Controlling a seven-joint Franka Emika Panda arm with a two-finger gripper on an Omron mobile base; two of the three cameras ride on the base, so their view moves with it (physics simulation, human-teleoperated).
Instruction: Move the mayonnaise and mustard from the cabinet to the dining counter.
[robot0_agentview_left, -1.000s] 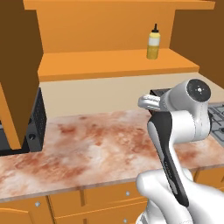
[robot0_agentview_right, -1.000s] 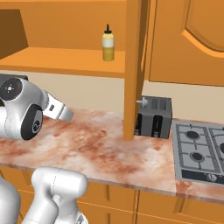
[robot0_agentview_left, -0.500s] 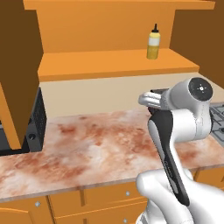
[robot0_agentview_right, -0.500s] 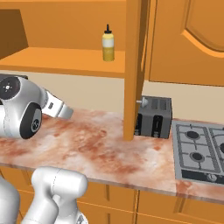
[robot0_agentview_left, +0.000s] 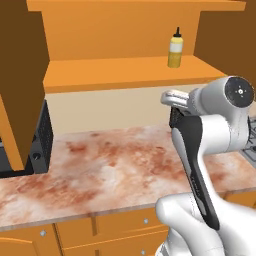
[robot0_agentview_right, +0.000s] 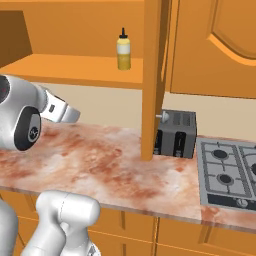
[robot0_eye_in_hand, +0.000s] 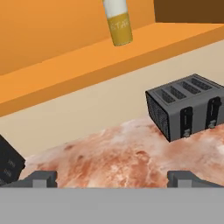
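i hold the gripper (robot0_eye_in_hand: 112, 178) wide open and empty below the cabinet (robot0_agentview_left: 120, 75) shelf, since the mustard (robot0_agentview_left: 175, 48) stands upright there awaiting pickup.

the white arm rises from the base, bends at a dark-jointed elbow and reaches forward at mid height, wrist about level. the tool (robot0_eye_in_hand: 112, 178) is empty, its two dark fingertips (robot0_eye_in_hand: 40, 178) standing wide apart at the bottom of the hand view, nothing between them and touching nothing.
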